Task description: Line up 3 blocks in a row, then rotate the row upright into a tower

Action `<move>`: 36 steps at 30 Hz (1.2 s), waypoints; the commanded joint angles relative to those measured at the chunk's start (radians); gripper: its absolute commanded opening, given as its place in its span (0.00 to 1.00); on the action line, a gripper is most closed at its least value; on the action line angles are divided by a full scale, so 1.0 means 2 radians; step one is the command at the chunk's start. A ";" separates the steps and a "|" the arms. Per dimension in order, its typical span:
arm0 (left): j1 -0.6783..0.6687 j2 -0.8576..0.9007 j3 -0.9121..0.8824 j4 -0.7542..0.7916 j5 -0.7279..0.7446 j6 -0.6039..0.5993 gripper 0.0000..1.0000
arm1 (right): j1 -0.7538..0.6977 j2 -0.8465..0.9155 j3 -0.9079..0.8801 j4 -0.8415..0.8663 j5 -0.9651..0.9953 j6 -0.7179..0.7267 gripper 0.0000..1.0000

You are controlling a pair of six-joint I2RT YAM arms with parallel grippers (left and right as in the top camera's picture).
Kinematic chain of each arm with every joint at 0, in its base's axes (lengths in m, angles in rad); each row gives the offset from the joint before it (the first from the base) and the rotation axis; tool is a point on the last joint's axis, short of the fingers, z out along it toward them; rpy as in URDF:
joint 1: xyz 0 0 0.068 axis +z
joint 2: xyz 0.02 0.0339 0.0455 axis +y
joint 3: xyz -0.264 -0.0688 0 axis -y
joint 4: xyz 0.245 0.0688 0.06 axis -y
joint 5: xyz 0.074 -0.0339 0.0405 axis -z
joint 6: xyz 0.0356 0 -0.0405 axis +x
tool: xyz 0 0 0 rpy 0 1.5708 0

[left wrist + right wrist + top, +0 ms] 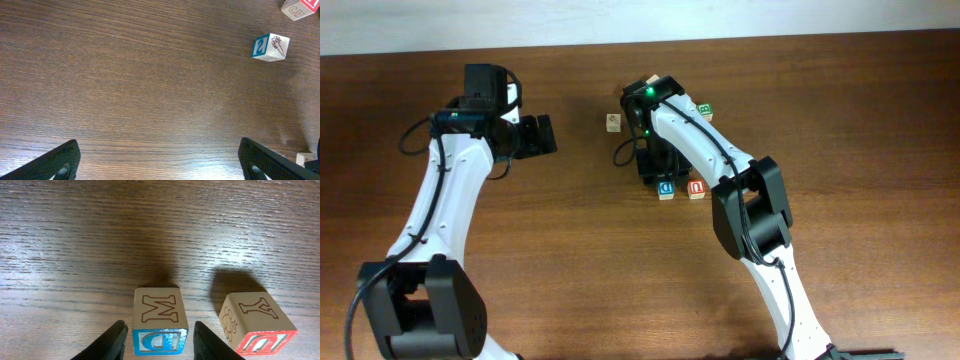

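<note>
Dark wood-grain tabletop (pixel 150 230): the right gripper (pixel 160 336) straddles the blue "D" block (pixel 159 315), jaws partly open, fingers seemingly just clear of its sides; the red block (pixel 257 325) sits just outside one finger, the cream block (pixel 612 122) farther off. Light, rigid, smooth wood probably suits a pinch on opposite flat faces. The left gripper (pixel 159 162) gapes empty.

The overhead camera looked down at an angle from well above, taking in the whole worktop (pixel 560 260) and both arms. The left wrist camera faced down on bare wood from some height, with the left end effector (pixel 157 150) at its lower edge. The right wrist camera sat low and close to the blue-faced block (pixel 156 325) and the red-faced block (pixel 257 322), a pair the overhead view also showed.
</note>
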 commanded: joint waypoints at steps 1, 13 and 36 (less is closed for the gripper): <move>0.000 0.005 0.009 -0.001 -0.002 -0.003 0.99 | -0.002 0.005 -0.002 -0.002 0.008 0.001 0.44; 0.000 0.005 0.009 -0.001 -0.002 -0.003 0.99 | -0.034 0.005 0.188 -0.047 0.018 -0.057 0.54; 0.000 0.005 0.009 -0.002 -0.002 -0.003 0.99 | -0.136 0.035 0.099 0.144 0.011 -0.112 0.53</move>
